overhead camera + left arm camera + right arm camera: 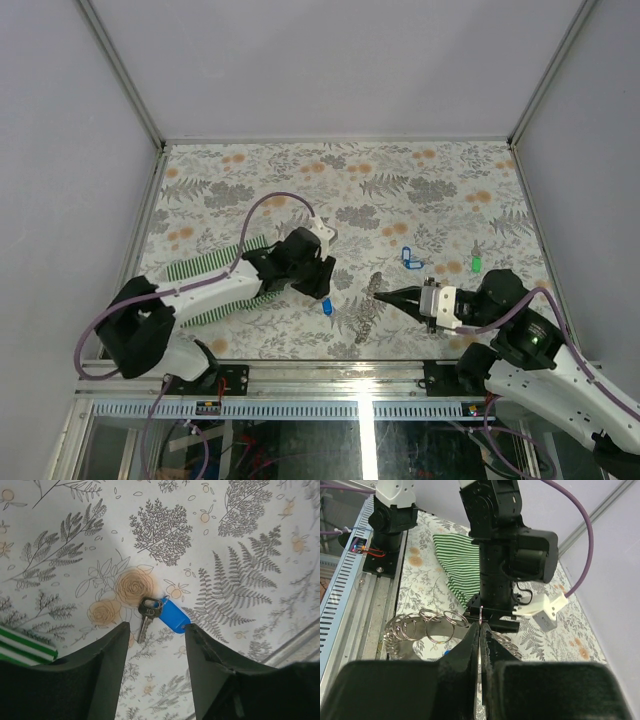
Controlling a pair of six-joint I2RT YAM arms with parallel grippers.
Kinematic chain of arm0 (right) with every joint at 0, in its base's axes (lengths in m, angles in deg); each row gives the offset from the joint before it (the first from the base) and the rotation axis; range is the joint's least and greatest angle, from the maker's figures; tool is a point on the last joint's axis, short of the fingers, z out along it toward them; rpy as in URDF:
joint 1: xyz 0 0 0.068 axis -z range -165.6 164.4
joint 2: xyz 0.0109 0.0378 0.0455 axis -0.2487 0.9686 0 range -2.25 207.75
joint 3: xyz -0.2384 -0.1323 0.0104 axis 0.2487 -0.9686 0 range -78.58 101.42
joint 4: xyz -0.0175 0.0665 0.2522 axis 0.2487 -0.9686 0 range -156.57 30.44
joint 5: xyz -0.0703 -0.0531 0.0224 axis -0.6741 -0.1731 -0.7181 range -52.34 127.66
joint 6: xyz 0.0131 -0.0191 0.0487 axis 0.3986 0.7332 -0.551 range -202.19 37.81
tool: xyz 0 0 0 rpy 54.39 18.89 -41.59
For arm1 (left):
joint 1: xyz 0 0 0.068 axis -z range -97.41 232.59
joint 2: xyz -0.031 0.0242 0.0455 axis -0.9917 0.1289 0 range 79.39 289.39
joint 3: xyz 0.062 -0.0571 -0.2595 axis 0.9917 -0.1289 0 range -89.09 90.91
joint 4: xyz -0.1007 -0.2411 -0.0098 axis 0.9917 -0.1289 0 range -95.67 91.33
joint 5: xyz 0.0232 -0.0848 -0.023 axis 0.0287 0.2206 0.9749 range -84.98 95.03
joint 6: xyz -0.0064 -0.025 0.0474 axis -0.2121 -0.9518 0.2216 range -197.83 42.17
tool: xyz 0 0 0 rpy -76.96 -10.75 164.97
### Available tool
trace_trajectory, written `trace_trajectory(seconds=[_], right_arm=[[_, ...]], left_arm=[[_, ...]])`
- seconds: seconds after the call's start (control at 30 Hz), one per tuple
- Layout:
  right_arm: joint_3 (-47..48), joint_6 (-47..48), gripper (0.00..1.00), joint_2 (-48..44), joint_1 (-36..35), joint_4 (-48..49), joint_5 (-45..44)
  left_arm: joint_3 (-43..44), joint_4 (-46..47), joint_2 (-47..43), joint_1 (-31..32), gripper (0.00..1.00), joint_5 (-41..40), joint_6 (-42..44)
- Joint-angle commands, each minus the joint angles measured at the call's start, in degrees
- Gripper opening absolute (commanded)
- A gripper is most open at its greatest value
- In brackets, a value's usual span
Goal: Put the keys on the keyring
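Keys lie scattered on the flower-patterned counter [300, 180], and the ones I can see are all apart from the keyring [367, 308]. The keyring is a silvery chain of linked split rings. It is held up in the air by my right gripper, above the near part of the counter, about midway between the left and right edges.

My right gripper [379, 294] reaches in from the near right corner and is clenched on the keyring. In the right wrist view my two fingers are pressed together, with a thin sliver of silvery wire standing up between the tips. The rest of the keyring [422, 629] hangs in the air on both sides of them.

My left gripper [318, 283] is closing, its jaws about half open, and it hangs over the blue key tag [327, 308]. That tag lies just left of the keyring, toward the near edge. In the left wrist view the blue key tag [172, 616] lies flat just beyond my fingertips [116, 645], in line with the gap between them. One end is so close to a fingertip that I cannot tell whether they touch. A small metal key [144, 625] is joined to the tag by a little loop.

A green striped cloth [215, 280] lies under my left arm, toward the left edge. A second blue key tag [408, 258] lies right of the keyring and farther from the near edge. A green key tag [476, 264] lies near the right edge.
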Motion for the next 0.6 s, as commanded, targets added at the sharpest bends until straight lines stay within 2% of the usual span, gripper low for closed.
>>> trace_trajectory(seconds=[0.0, 0.27, 0.4, 0.57], right_arm=[[2.7, -1.2, 0.00, 0.5, -0.4, 3.0, 0.5], [3.0, -2.3, 0.00, 0.8, -0.4, 3.0, 1.2], [3.0, -2.9, 0.00, 0.8, -0.4, 3.1, 1.4], [2.9, -3.4, 0.00, 1.4, -0.4, 3.3, 2.0]], left_arm=[[3.2, 1.3, 4.9, 0.2, 0.47, 3.1, 6.0], [4.4, 2.7, 9.6, 0.1, 0.42, 4.4, 8.1], [4.7, 2.8, 10.1, 0.2, 0.32, 3.8, 8.5], [4.7, 2.8, 10.0, 0.1, 0.32, 3.9, 9.1]])
